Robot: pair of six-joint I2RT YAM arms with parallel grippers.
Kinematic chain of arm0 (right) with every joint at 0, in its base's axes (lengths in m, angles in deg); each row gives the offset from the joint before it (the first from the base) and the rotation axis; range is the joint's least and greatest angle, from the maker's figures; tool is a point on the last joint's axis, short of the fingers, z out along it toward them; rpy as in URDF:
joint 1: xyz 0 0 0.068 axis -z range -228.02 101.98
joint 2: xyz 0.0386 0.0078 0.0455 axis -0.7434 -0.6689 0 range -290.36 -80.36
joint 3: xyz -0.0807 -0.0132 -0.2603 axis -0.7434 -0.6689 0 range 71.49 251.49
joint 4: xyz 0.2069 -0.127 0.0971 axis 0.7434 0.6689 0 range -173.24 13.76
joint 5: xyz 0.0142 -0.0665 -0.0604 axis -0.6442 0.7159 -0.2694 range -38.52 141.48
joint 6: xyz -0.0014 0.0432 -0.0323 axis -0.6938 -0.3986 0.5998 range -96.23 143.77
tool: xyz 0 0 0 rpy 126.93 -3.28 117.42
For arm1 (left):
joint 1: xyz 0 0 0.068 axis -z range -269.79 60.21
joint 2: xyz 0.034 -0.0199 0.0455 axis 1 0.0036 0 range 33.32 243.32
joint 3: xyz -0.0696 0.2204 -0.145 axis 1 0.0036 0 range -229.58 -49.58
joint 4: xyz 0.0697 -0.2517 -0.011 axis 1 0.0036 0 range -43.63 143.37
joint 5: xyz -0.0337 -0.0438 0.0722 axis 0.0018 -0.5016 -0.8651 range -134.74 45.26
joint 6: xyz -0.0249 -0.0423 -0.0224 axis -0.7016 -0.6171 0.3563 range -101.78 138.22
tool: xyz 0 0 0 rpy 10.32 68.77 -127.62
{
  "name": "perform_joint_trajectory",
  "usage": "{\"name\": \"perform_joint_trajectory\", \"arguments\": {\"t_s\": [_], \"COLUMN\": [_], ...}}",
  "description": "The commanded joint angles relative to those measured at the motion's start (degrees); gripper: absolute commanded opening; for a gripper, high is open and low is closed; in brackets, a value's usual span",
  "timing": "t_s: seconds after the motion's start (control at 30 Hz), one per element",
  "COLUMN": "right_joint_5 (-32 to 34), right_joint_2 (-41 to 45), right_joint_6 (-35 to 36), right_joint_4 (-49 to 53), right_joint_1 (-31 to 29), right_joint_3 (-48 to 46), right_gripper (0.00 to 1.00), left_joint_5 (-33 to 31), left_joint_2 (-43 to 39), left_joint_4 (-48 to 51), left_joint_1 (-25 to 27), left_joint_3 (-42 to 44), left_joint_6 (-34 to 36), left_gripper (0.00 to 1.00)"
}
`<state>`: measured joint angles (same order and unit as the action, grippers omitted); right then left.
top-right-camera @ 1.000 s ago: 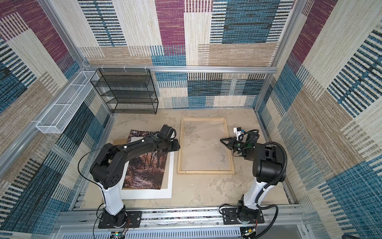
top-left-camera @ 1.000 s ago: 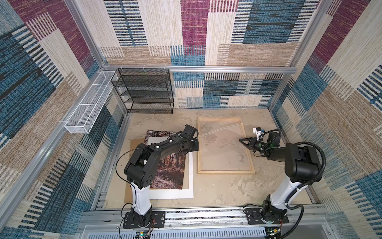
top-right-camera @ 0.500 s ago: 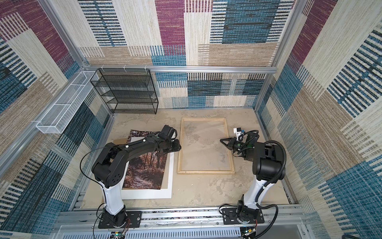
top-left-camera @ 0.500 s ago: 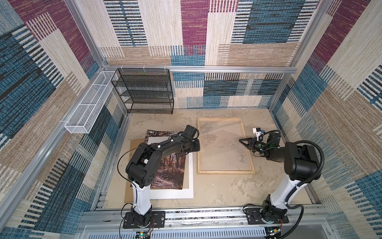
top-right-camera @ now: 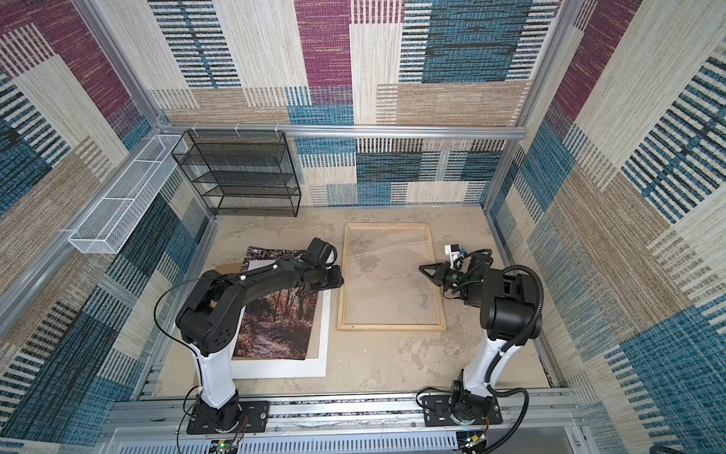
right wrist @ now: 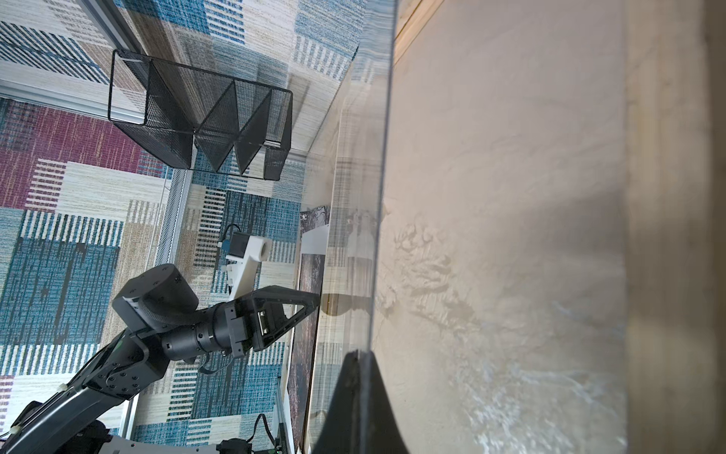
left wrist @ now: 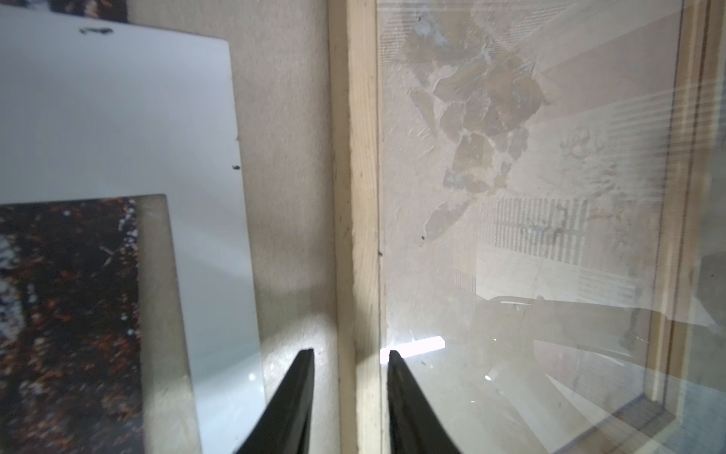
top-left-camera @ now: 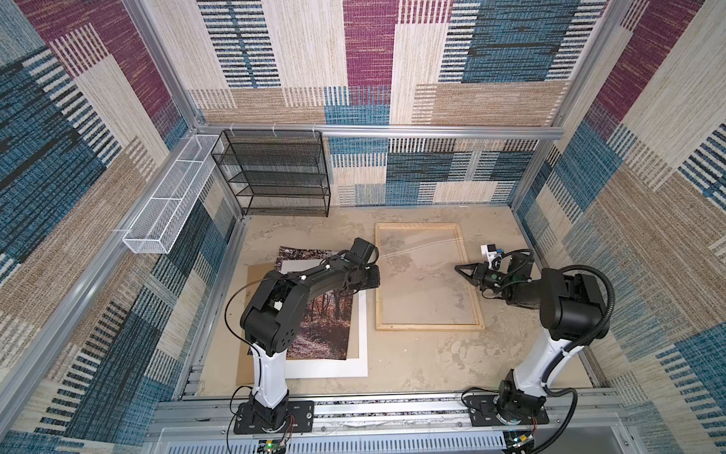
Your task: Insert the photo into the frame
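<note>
The frame [top-left-camera: 428, 326] [top-right-camera: 393, 327] of pale wood strips lies flat on the table, right of centre in both top views. My left gripper [top-left-camera: 373, 277] [top-right-camera: 338, 277] [left wrist: 351, 351] is open and straddles the frame's left strip [left wrist: 355, 157], one finger on each side. My right gripper [top-left-camera: 457, 268] [top-right-camera: 420, 268] [right wrist: 359, 353] is shut on the right edge of the frame's clear pane [right wrist: 379, 196], which is tilted up. The photo [top-left-camera: 326, 322] [top-right-camera: 275, 326] [left wrist: 66, 314], an autumn forest print, lies left of the frame, partly under my left arm.
A white mat [top-left-camera: 361, 334] [left wrist: 118, 118] and a brown board [top-left-camera: 255, 275] lie with the photo. A black mesh shelf [top-left-camera: 281, 173] stands at the back left. A white wire basket [top-left-camera: 165, 204] hangs on the left wall. Walls enclose the table.
My left gripper has edged toward the frame's left strip and its jaws have narrowed a little. The right arm has moved only slightly.
</note>
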<state>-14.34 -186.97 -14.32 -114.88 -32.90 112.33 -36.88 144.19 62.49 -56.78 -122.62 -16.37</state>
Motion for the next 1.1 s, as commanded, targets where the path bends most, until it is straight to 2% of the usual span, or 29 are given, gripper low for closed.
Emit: {"name": "perform_joint_trajectory", "arguments": {"t_s": [0.0,1.07], "right_joint_5": [-0.75,-0.62], "right_joint_2": [-0.18,-2.91], "right_joint_6": [-0.19,-2.78], "right_joint_4": [-2.73,-8.18], "right_joint_1": [0.18,0.33], "right_joint_3": [-0.14,-2.1], "right_gripper": [0.0,0.0], "left_joint_5": [0.45,0.93], "left_joint_2": [-0.13,0.4], "left_joint_4": [0.84,0.93], "left_joint_1": [0.03,0.38], "left_joint_3": [-0.64,-0.59], "left_joint_6": [0.43,0.31], "left_gripper": [0.35,0.25]}}
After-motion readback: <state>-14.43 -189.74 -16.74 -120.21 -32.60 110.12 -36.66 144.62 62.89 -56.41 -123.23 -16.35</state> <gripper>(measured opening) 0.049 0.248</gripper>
